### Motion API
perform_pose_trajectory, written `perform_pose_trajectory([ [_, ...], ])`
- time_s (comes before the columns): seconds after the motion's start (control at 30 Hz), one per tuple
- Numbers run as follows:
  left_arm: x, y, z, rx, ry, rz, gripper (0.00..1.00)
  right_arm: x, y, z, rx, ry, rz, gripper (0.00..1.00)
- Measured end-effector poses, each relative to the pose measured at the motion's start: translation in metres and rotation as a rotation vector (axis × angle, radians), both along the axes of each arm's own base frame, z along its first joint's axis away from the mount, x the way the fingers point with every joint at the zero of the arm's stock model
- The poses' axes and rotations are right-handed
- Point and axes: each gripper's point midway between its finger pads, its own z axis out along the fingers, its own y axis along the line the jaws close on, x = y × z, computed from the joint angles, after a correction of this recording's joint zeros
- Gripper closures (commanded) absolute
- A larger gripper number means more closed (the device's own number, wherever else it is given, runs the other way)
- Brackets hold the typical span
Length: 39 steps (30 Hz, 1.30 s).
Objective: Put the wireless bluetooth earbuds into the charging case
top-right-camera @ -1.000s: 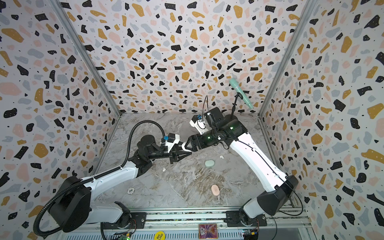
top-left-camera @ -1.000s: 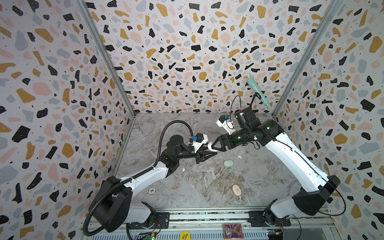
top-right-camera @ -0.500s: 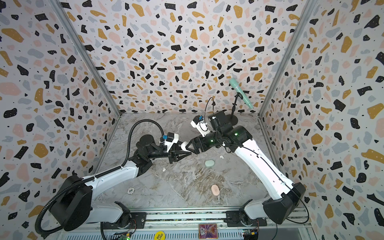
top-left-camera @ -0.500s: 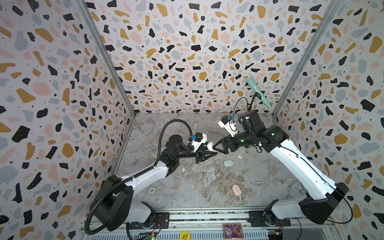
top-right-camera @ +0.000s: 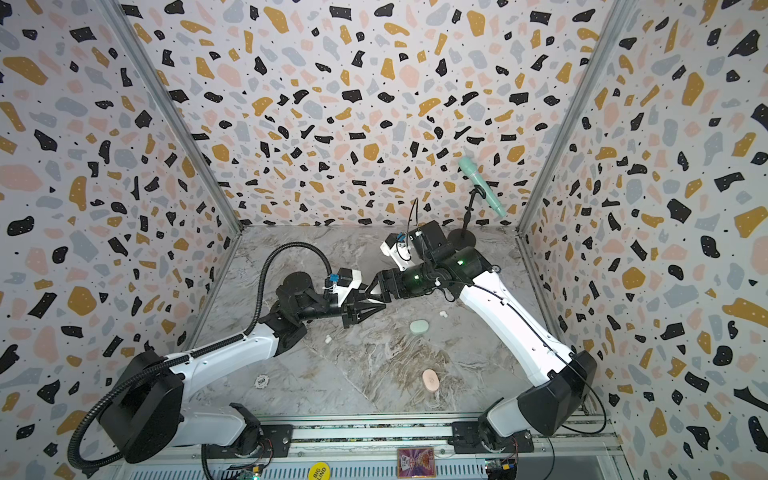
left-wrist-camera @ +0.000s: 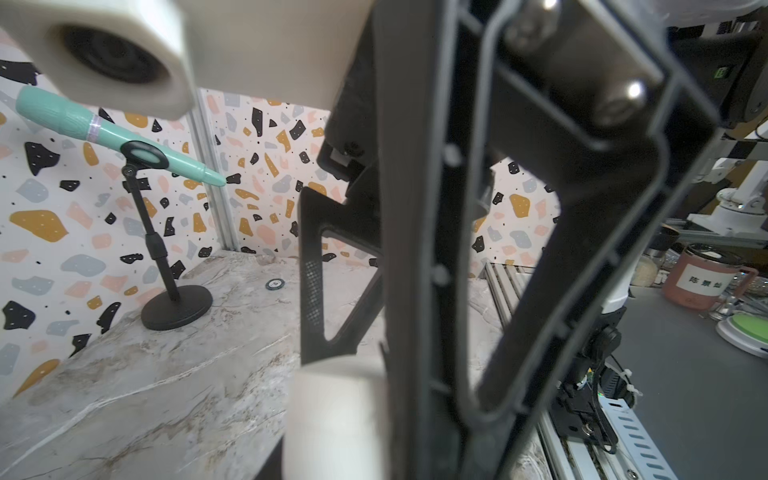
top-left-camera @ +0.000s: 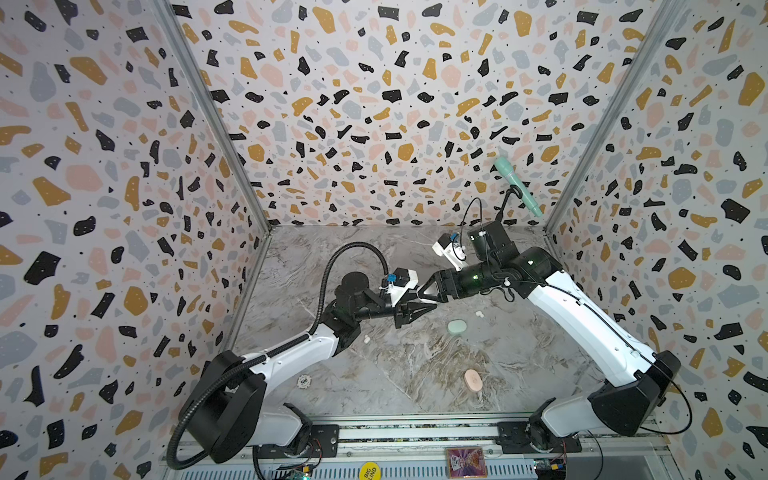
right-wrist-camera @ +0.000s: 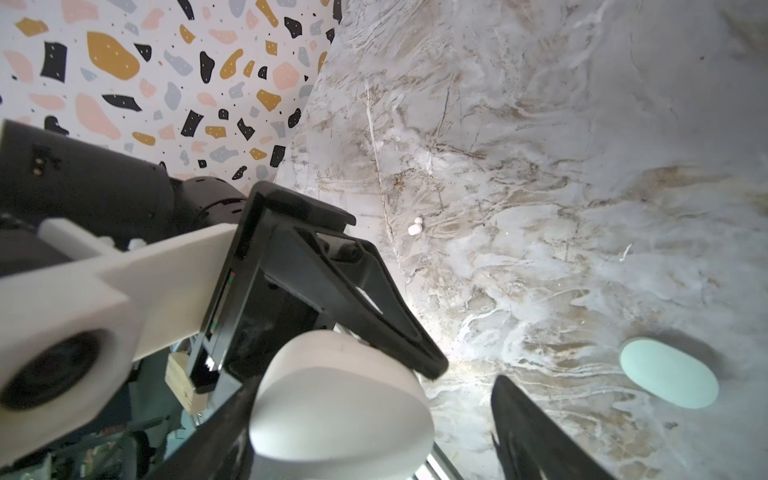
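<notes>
Loose on the marble floor [top-left-camera: 374, 257], well off the mint-green case [top-left-camera: 457, 326] toward the left arm [top-left-camera: 291, 353]: a white earbud [top-left-camera: 367, 339], also plain in the right wrist view [right-wrist-camera: 414, 227]. Just beside the mint-green case, toward the right arm [top-left-camera: 582, 324]: two more white specks [top-left-camera: 478, 314], probably earbuds, too small to be sure. No earbud seated in any case, as far as can be seen.

Raised off the marble, away from the mint-green case toward the left arm and the back wall [top-left-camera: 374, 124]: a white charging case [right-wrist-camera: 340, 403], no open lid to be seen, partly seen in both top views between the meeting fingers. Clamped, by the look of it, in the left gripper [top-left-camera: 432, 307], jaws narrow, one finger [right-wrist-camera: 424, 361] laid along the shell. Straddled by the right gripper [top-left-camera: 420, 296], jaws wide, one finger [right-wrist-camera: 536, 444] standing clear of the shell, so no grip from that side.

Judged step: steadying the white charging case in mid-air for lid opening or a hand-over; cannot tell which. Next: calls for lifting the lid with the shell kept steady, then a descent to a loose earbud with a narrow, careful pinch, given so tiny and smooth a target.

Well apart from the mint-green case, toward the front rail [top-left-camera: 415, 432]: a pink case [top-left-camera: 473, 380], closed.
</notes>
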Motion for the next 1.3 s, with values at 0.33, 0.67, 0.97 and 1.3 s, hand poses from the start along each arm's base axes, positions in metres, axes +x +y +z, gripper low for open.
perform_pose_trajectory([
  [0.33, 0.004, 0.002, 0.001, 0.011, -0.038, 0.037, 0.63, 0.000, 0.004, 0.010, 0.028, 0.046, -0.047, 0.18],
  [0.67, 0.005, 0.002, 0.001, 0.010, -0.039, 0.040, 0.63, 0.002, 0.012, -0.002, 0.012, 0.093, -0.043, 0.27],
  [0.97, 0.005, 0.002, 0.002, 0.007, -0.042, 0.045, 0.60, 0.000, 0.013, 0.003, 0.026, 0.100, -0.041, 0.43],
  [1.3, 0.004, 0.002, -0.002, 0.022, -0.040, 0.047, 0.36, 0.005, 0.007, 0.012, -0.020, 0.067, -0.071, 0.45],
])
